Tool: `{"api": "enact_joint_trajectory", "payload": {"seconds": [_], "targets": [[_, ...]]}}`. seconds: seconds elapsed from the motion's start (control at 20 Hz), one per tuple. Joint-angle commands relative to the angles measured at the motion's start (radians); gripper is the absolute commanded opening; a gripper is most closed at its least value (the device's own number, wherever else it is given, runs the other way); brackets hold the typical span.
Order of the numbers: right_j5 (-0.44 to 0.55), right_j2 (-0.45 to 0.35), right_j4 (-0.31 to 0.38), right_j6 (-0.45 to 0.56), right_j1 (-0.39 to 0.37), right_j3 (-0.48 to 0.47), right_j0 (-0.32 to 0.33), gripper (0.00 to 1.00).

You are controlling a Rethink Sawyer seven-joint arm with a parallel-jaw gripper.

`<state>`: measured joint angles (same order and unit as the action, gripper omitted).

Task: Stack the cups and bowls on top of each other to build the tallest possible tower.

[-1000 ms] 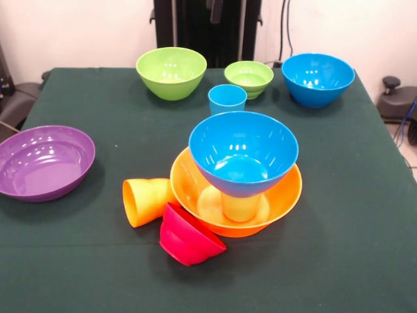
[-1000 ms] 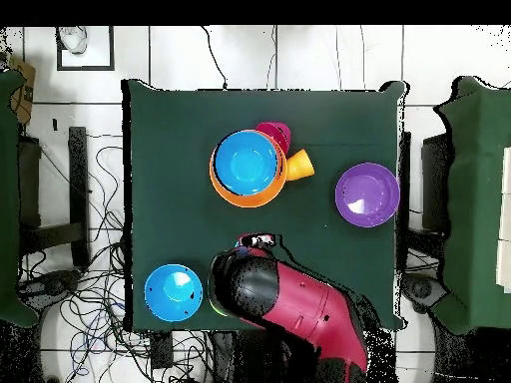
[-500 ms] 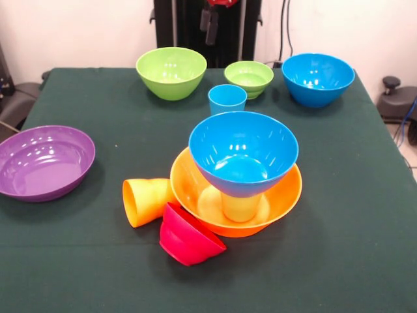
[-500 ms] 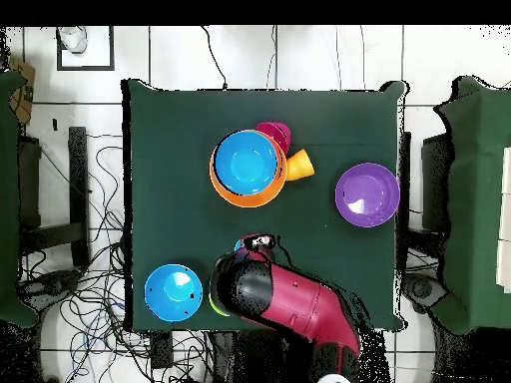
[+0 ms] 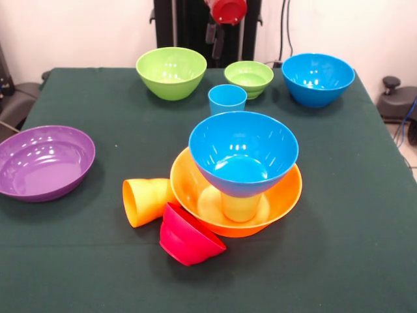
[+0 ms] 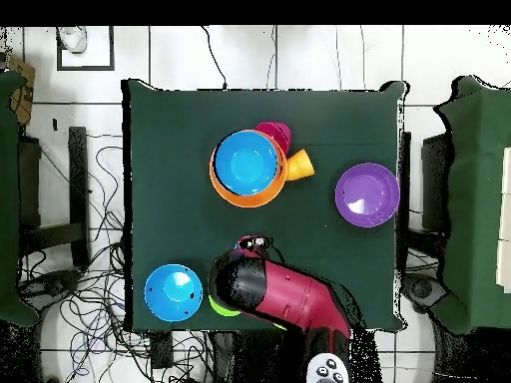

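We are looking at a tower [image 5: 242, 176] that is only partly built. The big orange bowl [image 5: 283, 195] is sitting at the table's centre, a yellow cup [image 5: 240, 207] is standing in it, and a blue bowl [image 5: 244, 152] is resting upright on that cup. That makes three pieces stacked.

Everything else is waiting loose on the green table [image 5: 352, 215]. From the tower, in the front view, the orange cup [image 5: 146, 201] is lying on its side at 9 o'clock, touching the orange bowl's rim, and the small red bowl [image 5: 187, 236] is tipped over at 7 o'clock, just beside it. The blue cup [image 5: 227, 99] is standing at 12 o'clock, near. Beyond it the large green bowl [image 5: 171, 72] is at 11 o'clock, the small green bowl [image 5: 248, 79] at 12 and the second blue bowl [image 5: 317, 78] at 1. The purple bowl [image 5: 44, 161] is sitting well apart at 9 o'clock.

We are seeing the gripper [image 5: 217, 32] hanging at the top edge, above the far bowls and touching nothing; it is spread wide open. We judge most of the stacking is left.
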<state>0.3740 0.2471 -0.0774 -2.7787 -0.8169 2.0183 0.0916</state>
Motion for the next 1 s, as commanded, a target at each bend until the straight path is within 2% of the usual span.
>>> {"api": "enact_joint_trajectory", "payload": {"seconds": [0.05, 0.45, 1.0], "targets": [[-0.088, -0.094, 0.065, 0.001, 0.102, 0.003, -0.012, 1.00], [-0.136, -0.098, 0.063, -0.004, 0.155, -0.020, -0.009, 1.00], [-0.189, -0.096, 0.033, -0.031, 0.242, -0.076, -0.039, 1.00]]}}
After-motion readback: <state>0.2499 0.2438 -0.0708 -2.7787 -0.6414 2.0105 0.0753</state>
